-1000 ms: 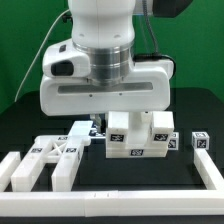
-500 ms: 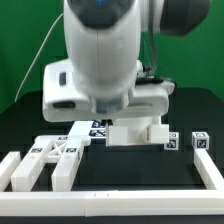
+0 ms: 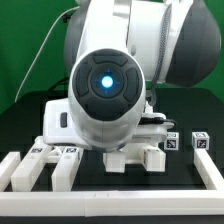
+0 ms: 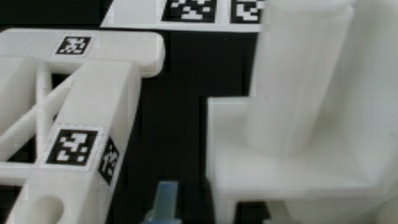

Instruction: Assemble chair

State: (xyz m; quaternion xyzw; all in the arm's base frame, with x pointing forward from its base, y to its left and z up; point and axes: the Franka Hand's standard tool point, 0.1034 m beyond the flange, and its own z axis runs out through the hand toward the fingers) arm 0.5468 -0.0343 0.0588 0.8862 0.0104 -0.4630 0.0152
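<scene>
The chair's white blocky assembly [image 3: 135,158] is held in my gripper over the black table under my arm, which hides most of it. In the wrist view it is the big white block [image 4: 302,130]. Beside it lies a white frame piece with square tags [image 4: 71,110]; in the exterior view it shows as tagged bars on the left [image 3: 50,160]. My gripper [image 4: 206,205] is hidden by the arm in the exterior view. In the wrist view one bluish fingertip [image 4: 166,200] sits in the dark gap between the frame piece and the block. A dark shape, perhaps the other finger, lies against the block.
A small tagged cube [image 3: 200,141] sits at the exterior view's right. Low white border rails [image 3: 130,190] run along the front and the right side [image 3: 213,168]. A flat white plate with tags [image 4: 214,10] lies beyond the block in the wrist view.
My arm has swung round, so its round blue-lit face now points at the exterior camera. The white assembly has shifted lower in that view, toward the front rail.
</scene>
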